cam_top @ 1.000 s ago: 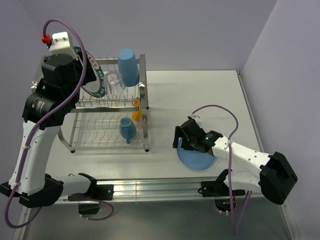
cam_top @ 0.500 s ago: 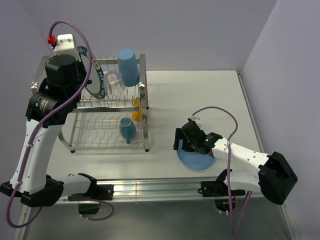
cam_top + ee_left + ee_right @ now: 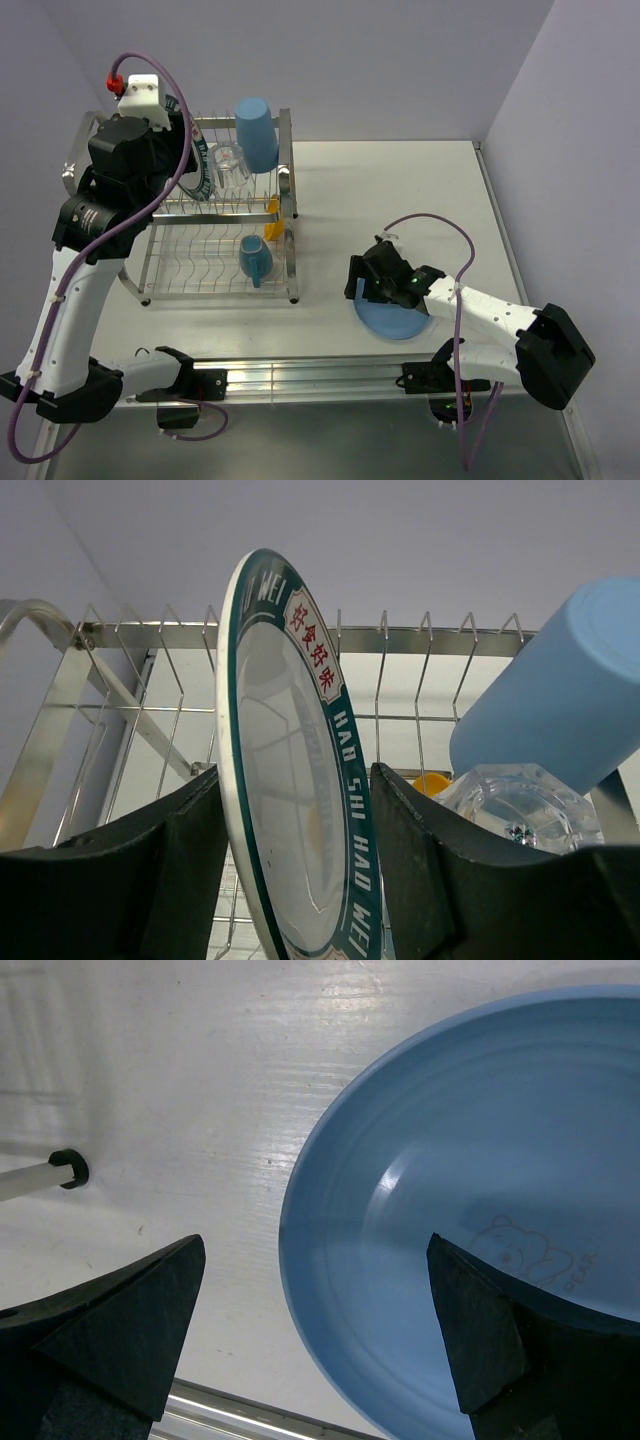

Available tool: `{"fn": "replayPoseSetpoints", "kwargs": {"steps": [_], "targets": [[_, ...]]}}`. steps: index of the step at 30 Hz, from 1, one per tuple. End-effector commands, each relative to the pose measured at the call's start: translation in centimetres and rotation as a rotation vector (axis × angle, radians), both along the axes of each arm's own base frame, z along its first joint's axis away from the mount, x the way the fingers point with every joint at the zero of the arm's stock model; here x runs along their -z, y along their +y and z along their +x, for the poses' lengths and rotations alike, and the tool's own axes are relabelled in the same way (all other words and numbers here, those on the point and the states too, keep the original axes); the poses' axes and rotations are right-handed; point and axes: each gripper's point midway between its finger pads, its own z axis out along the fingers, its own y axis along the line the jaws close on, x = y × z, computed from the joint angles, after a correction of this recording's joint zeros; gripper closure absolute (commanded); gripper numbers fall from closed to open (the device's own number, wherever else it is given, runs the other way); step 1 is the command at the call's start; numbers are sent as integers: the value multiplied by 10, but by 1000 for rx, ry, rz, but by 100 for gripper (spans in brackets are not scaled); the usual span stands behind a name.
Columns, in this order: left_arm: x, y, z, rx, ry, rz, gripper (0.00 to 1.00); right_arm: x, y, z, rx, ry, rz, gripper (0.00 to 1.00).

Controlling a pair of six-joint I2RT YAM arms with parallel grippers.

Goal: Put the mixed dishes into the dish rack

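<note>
My left gripper [image 3: 187, 150] is open around the white plate with the dark patterned rim [image 3: 201, 172], which stands upright on edge over the upper tier of the dish rack [image 3: 290, 200]. In the left wrist view the plate [image 3: 290, 780] stands between my fingers [image 3: 160, 880]. The blue tumbler [image 3: 257, 133], clear glass [image 3: 229, 165], yellow bowl [image 3: 274, 215] and light blue mug [image 3: 254, 258] sit in the rack. The blue plate [image 3: 398, 318] lies on the table. My right gripper [image 3: 362, 283] is open, its fingers astride the plate's left rim [image 3: 300, 1260].
The rack's back wires [image 3: 400, 640] and curved handle [image 3: 40, 620] stand behind the plate. The tumbler [image 3: 560, 700] and glass [image 3: 510, 805] lie close on its right. A purple cable [image 3: 440, 220] loops over the right arm. The metal front rail [image 3: 300, 375] runs below.
My left arm has shifted slightly right around the patterned plate, further over the rack's upper tier. The right gripper has barely moved.
</note>
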Motion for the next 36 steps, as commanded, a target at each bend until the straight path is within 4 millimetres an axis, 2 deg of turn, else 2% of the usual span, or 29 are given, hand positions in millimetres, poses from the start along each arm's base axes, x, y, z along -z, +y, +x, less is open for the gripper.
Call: {"fn": "replayPoseSetpoints", "kwargs": {"steps": [1,11,17,29,36], "targets": [[-2,-17,7,81,-30,-6,38,1,0,5,4,-21,9,0],[-12,-22,0,121,-98,-46,36,3,-1,4,2,-15,10,0],[-10,-30,1,153,-100,-63,36,1,-1,5,2,-18,11,0],[-11,-39,-4,209,-116,-85,40,2,0,4,-3,-14,15,0],[2,-35,5,172,-74,-55,36,0,3,4,-12,-12,32,0]]}}
